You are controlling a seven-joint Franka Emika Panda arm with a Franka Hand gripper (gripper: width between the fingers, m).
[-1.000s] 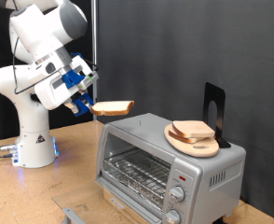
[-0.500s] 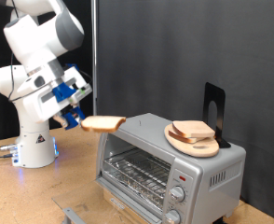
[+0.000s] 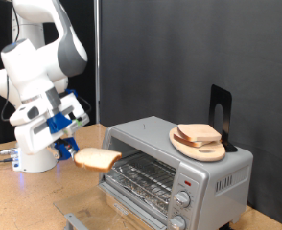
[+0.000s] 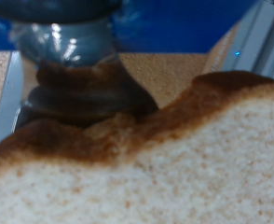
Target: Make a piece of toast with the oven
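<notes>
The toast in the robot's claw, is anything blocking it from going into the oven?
Nothing visible. The gripper holds the toast just off the exterior view's left of the oven. The door looks open, the wire rack bare.

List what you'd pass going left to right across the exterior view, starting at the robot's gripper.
gripper → piece of toast held in it → oven → wooden plate with bread on the oven's top → black stand

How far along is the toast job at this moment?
Done: the gripper has a slice of bread between its fingers, off the wooden plate atop the oven. In hand: the slice hangs in front of the oven, above rack level. Left: the wire rack holds no bread.
</notes>
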